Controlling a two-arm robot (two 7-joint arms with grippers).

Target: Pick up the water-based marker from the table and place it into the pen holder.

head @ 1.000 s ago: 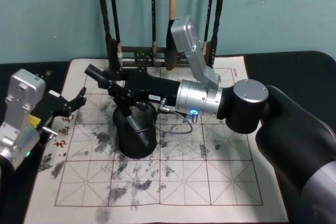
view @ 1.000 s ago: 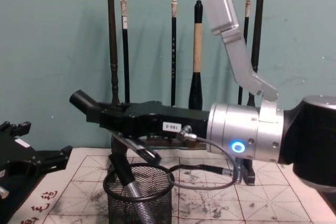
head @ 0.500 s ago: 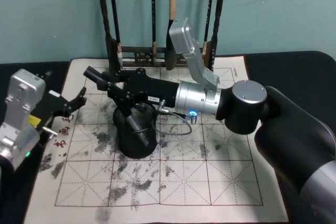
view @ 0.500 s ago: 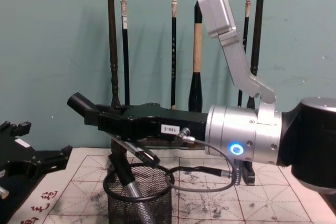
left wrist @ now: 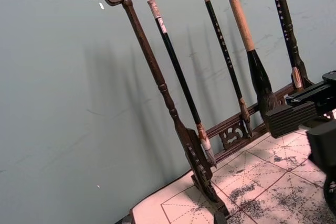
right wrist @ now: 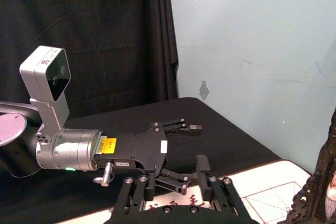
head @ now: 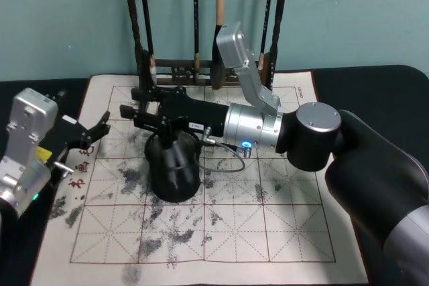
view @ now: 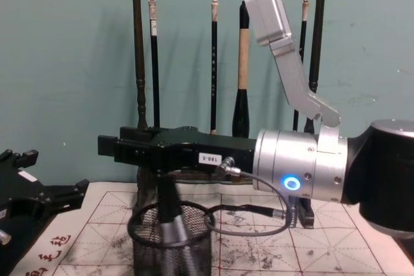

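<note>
One marker (head: 175, 159) shows from the head as a blurred grey shaft standing inside the holder (head: 173, 182), a black mesh cup. The cup sits left of centre on a gridded, ink-stained mat (head: 234, 232) spread over a black tabletop (head: 375, 78). A brush rack (head: 134, 18) stands at the far edge against a teal wall (head: 67, 18). The right gripper (head: 131, 100) reaches in level from the right and hangs just above the cup, jaws spread, clear of the marker. The left gripper (head: 102, 127) waits at the mat's left edge, jaws spread and empty.

From the left wrist, the rack (left wrist: 157, 72) with its hanging brushes rises from the mat (left wrist: 262, 182), and the right gripper's fingers (left wrist: 294, 114) jut in beside it.

From the right wrist, the left gripper (right wrist: 199, 145) points right, jaws apart, before a black curtain (right wrist: 79, 24).

From the chest, the marker (view: 171, 224), dark above and grey below, leans slightly in the holder (view: 145, 256), its top just under the right gripper (view: 103, 145).
</note>
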